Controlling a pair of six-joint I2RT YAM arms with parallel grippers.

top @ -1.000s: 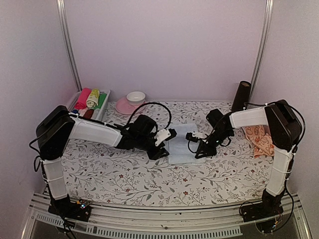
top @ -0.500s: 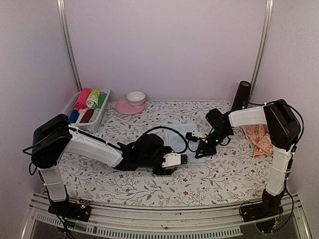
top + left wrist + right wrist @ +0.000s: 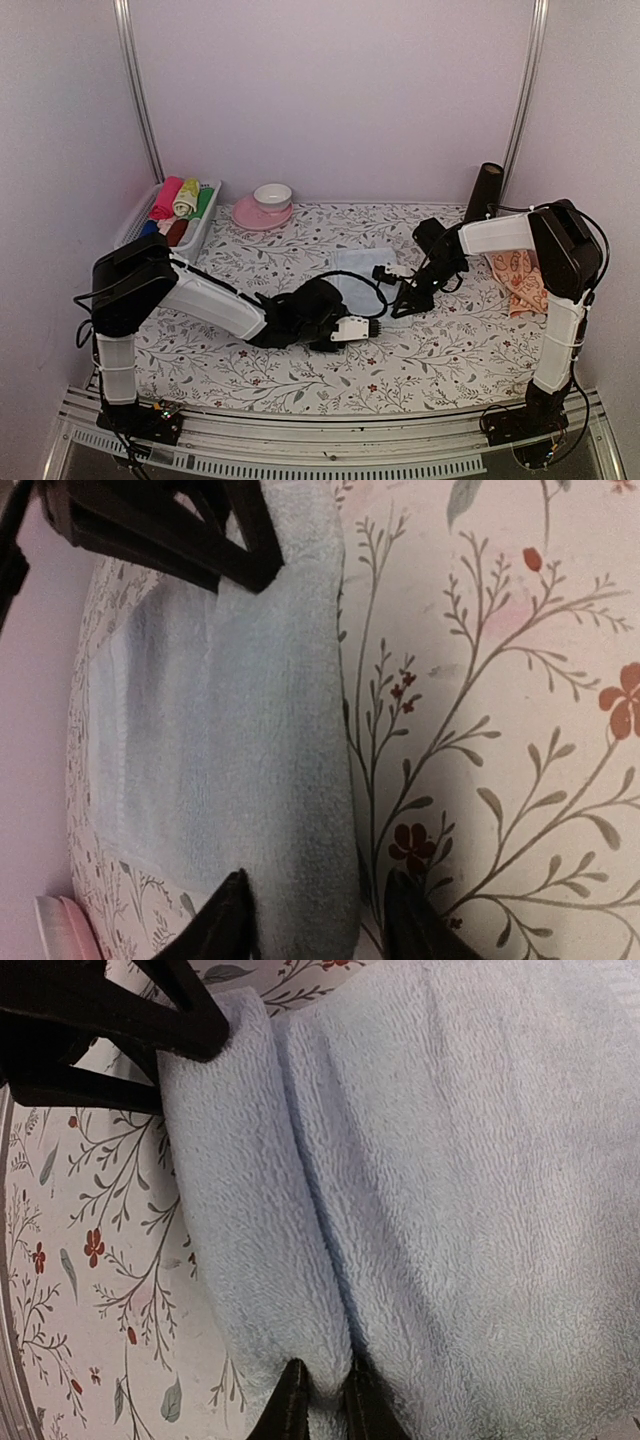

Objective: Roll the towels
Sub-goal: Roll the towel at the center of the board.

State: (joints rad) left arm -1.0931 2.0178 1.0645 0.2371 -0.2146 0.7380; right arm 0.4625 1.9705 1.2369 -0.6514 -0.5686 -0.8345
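The pale blue towel (image 3: 362, 275) sits mid-table on the floral sheet (image 3: 250, 360), one edge curled into a roll (image 3: 250, 1210).
The roll's long axis runs gripper to gripper. The right gripper (image 3: 325, 1405) is pinched tight on one end, and the left gripper (image 3: 315, 925), jaws spread, straddles the other. The peach towel (image 3: 520, 280) lies crumpled at the far right.

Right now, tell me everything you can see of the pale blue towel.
The pale blue towel is a soft, looped terry-looking cloth lying mid-table on the floral sheet. Its near edge is turned over into one thick roll; the rest lies flat. The right gripper pinches one end of that roll with jaws shut; the left gripper straddles the other end, jaws open.
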